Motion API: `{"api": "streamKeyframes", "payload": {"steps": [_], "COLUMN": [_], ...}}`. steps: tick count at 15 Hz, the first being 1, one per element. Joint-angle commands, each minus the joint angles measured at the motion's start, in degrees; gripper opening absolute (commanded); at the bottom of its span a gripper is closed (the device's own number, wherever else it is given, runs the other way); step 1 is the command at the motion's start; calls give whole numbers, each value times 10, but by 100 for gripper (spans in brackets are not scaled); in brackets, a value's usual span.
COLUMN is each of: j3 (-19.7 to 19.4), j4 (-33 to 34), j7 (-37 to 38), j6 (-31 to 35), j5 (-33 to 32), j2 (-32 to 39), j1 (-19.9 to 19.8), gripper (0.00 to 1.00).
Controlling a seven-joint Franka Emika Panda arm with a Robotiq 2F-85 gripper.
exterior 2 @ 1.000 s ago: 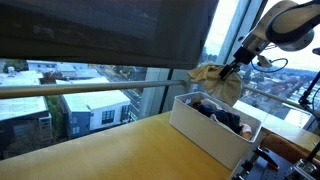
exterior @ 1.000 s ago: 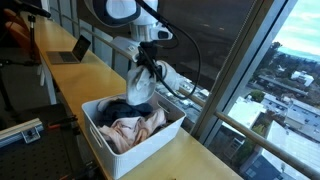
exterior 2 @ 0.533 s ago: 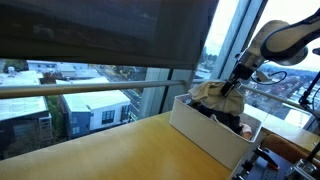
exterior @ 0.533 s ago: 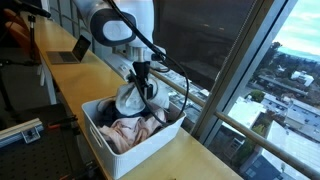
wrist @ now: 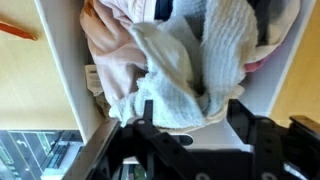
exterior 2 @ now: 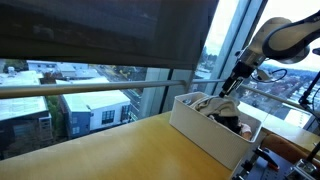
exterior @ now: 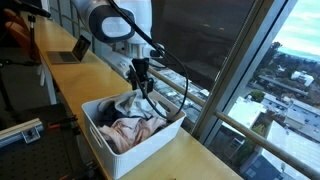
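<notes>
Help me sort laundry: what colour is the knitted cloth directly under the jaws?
Off-white, faintly greenish; the cloth shows best in the wrist view.

In both exterior views the arm (exterior: 112,22) is seen as a chain of rounded white shells, with darker bands where the segments are joined. A large round white joint cap, ringed in dark grey, is shown well above the hand (exterior: 143,88). The hand is built of black, blocky parts, and a black wrist section is fitted just above it. A thin black cable (exterior: 175,75) is looped out beside the hand and carried back up to the white shells. In the wrist view two black fingers (wrist: 148,112) are shown on a broad black body.
</notes>
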Motion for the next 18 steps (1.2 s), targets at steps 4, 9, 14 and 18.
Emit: {"api": "streamKeyframes", "payload": {"steps": [4, 9, 14, 18], "j3": [17, 35, 35, 34], "j4": [-28, -74, -81, -84], "j7": [32, 42, 42, 42], "j6": [-10, -16, -10, -10], "j5": [-26, 11, 16, 16], "j2": [-84, -148, -149, -152], "j1": [28, 59, 68, 68], "gripper": [100, 100, 100, 100]}}
